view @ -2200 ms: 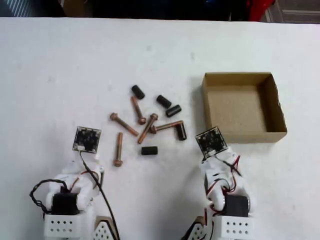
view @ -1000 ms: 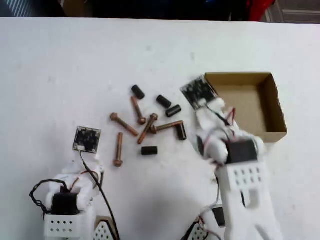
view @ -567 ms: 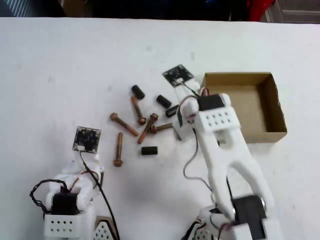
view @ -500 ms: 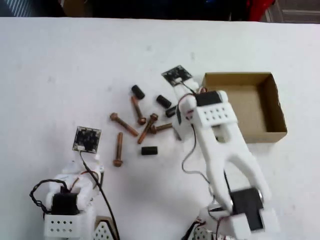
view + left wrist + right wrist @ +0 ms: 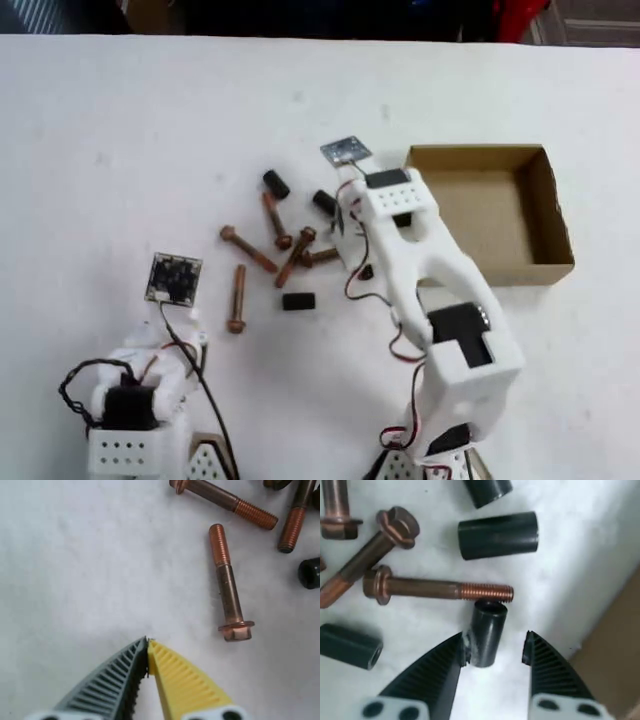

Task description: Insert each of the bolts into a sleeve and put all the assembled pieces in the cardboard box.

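Observation:
My right gripper (image 5: 495, 642) is open and straddles an upright-lying black sleeve (image 5: 487, 630); one finger touches its side. A copper bolt (image 5: 437, 588) lies crosswise, its threaded tip at that sleeve's mouth. Other black sleeves (image 5: 497, 535) and bolts (image 5: 370, 562) lie just beyond. In the high view the right arm (image 5: 395, 215) stretches over the pile of bolts (image 5: 248, 248) and sleeves (image 5: 275, 183), next to the cardboard box (image 5: 545, 215). My left gripper (image 5: 147, 644) is shut on nothing, above bare table short of a bolt (image 5: 230, 585). The left arm (image 5: 135, 400) sits folded at the front edge.
The box's brown wall (image 5: 615, 645) stands close beside my right gripper. A lone sleeve (image 5: 298, 300) and a bolt (image 5: 237, 298) lie nearer the front, between the two arms. The white table (image 5: 150, 120) stretches wide to the left and back.
The right arm has swung out from the front edge over the pile and come down around the sleeve beside the box. The left arm has not moved.

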### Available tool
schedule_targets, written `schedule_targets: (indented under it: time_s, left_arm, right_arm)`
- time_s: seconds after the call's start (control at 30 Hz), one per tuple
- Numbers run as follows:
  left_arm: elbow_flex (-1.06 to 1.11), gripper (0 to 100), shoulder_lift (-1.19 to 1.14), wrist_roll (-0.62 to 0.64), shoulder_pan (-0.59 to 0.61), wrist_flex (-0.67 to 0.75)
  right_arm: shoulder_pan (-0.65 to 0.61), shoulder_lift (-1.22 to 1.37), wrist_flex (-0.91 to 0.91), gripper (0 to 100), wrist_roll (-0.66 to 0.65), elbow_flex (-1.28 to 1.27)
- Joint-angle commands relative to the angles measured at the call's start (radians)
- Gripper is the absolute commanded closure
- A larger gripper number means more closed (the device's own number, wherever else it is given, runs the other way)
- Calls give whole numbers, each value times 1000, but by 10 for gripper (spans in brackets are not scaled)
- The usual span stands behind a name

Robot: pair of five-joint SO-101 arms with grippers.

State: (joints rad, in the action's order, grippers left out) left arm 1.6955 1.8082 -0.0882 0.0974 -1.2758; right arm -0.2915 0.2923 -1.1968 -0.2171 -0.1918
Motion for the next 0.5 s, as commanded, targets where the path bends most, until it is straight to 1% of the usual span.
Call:
schedule_targets:
  time_s: [0.0,0.23,0.3,0.4,0.43,0.47]
  left_arm:
    - [-2,976,10,0,4,-9]
    - [-2,976,10,0,4,-9]
    - [-2,976,10,0,4,-9]
    - [-2,976,10,0,4,-9]
    - [-2,976,10,0,4,-9]
    - [-2,976,10,0,4,-9]
  right_arm:
    - [-5,30,19,839,6,75]
    - [1,125,19,842,-2,126]
    - [2,131,19,875,-3,140]
    - [2,133,19,971,-3,153]
    - [2,134,19,988,-3,158]
    - [2,137,19,978,-3,160]
